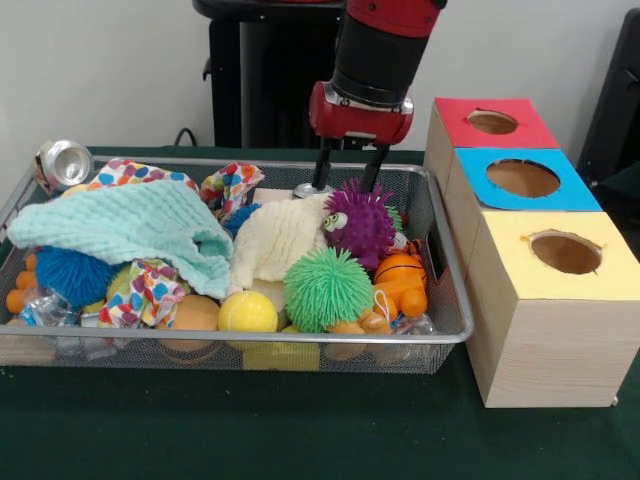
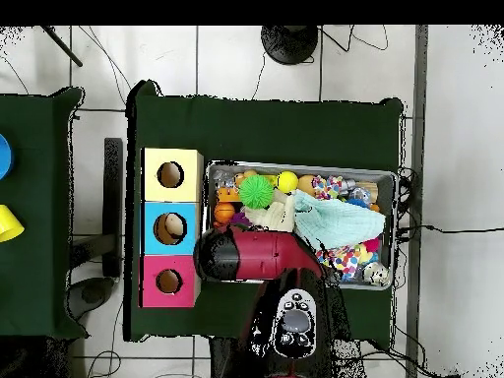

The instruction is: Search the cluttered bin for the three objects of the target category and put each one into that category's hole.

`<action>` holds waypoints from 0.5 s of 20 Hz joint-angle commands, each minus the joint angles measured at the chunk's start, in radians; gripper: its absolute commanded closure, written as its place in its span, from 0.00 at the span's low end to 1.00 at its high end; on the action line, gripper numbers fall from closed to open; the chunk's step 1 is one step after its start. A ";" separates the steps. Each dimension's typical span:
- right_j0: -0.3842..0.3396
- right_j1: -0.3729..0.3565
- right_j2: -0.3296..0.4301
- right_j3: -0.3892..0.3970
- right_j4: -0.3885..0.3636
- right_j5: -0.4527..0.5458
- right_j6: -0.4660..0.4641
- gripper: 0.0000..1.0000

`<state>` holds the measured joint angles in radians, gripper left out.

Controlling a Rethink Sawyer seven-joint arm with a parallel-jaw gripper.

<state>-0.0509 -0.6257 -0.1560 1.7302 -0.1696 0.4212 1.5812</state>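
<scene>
The wire mesh bin (image 1: 448, 330) is full of toys and cloths. One silvery can (image 1: 62, 160) lies at its far left corner; it also shows in the overhead view (image 2: 375, 275). Something crumpled and silvery (image 1: 42, 307) lies at the near left wall. A small silvery rim (image 1: 305, 190) shows at the far wall. My gripper (image 1: 346, 178) hangs open and empty just right of that rim, behind a purple spiky ball (image 1: 360, 222). The blue-surround hole (image 1: 522, 178) is the middle one in the wooden boxes to the right; it also shows in the overhead view (image 2: 170, 227).
A red-surround hole (image 1: 492, 122) and a yellow-surround hole (image 1: 565, 252) flank the blue one. A mint cloth (image 1: 130, 225), a cream cloth (image 1: 275, 240), a green spiky ball (image 1: 327, 288), a blue spiky ball (image 1: 72, 275), a smooth yellow ball (image 1: 247, 311) and orange toys fill the bin.
</scene>
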 commanded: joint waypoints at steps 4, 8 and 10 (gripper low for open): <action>-0.077 -0.040 0.086 0.062 -0.013 -0.017 0.081 0.00; -0.053 0.007 0.070 0.039 -0.017 -0.059 0.128 0.00; -0.032 0.036 0.060 0.016 -0.025 -0.077 0.141 0.00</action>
<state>-0.0923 -0.6505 -0.1459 1.7462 -0.1696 0.4209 1.5812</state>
